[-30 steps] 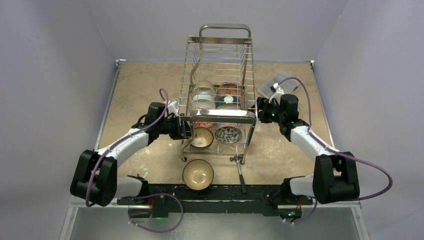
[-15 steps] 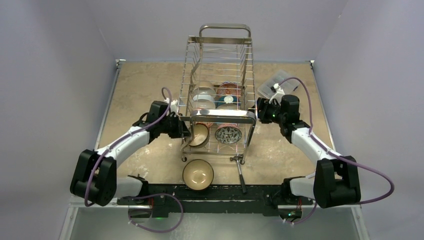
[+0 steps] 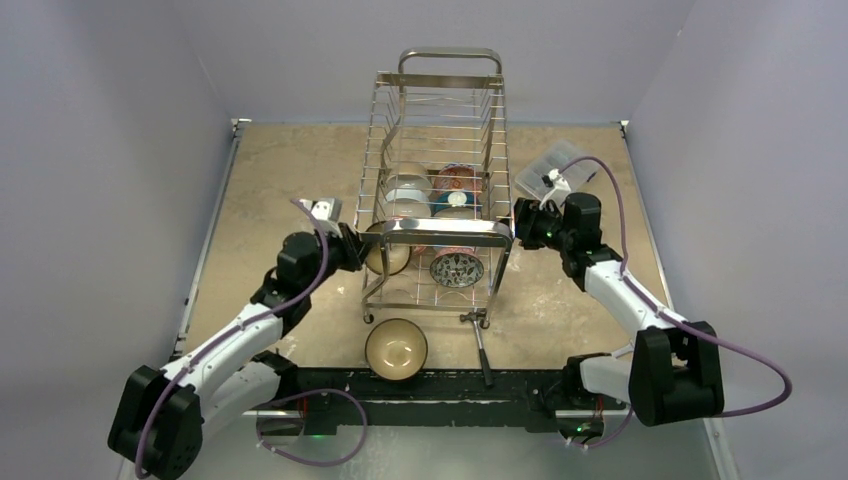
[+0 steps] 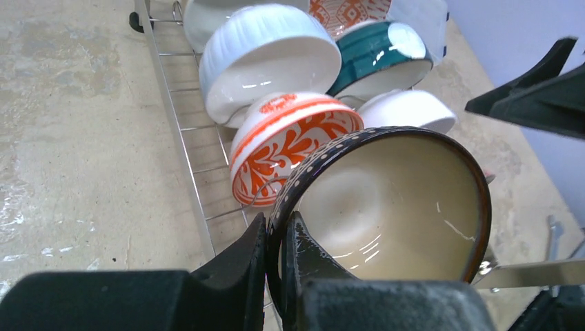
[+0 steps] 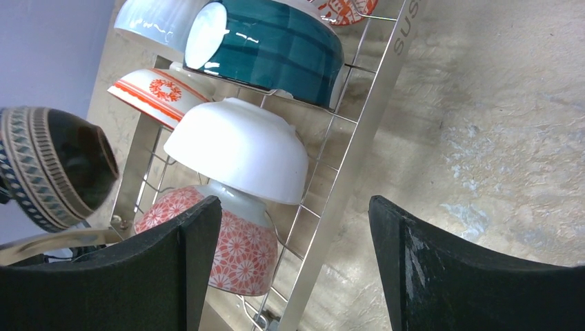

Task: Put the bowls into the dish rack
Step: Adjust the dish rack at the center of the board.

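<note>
Beside the left near corner of the dish rack (image 3: 440, 233), the left gripper (image 3: 352, 248) was clamped on the rim of a dark brown bowl (image 3: 388, 250), one finger outside the dotted rim and one against the cream inside. From the left wrist, that bowl stood tilted on its side with its mouth toward the camera, just beside a red-and-white patterned bowl (image 4: 290, 141) on the rack's lower wires; whether the held bowl rested on the wires could not be told. Farther along the same tier sat a white ribbed bowl (image 4: 269, 58) and a teal bowl (image 4: 376, 58). At the rack's right side the right gripper (image 3: 520, 225) hung with its fingers (image 5: 414, 262) spread wide, gripping nothing. Its wrist camera looked through the wires at a plain white bowl (image 5: 238, 148) standing on its side next to a red floral bowl (image 5: 207, 238). A copper-brown bowl (image 3: 396, 348) stood upright on the table (image 3: 280, 170), near the arm bases and apart from the rack. A clear plastic box (image 3: 545, 165) lay at the far right.
</note>
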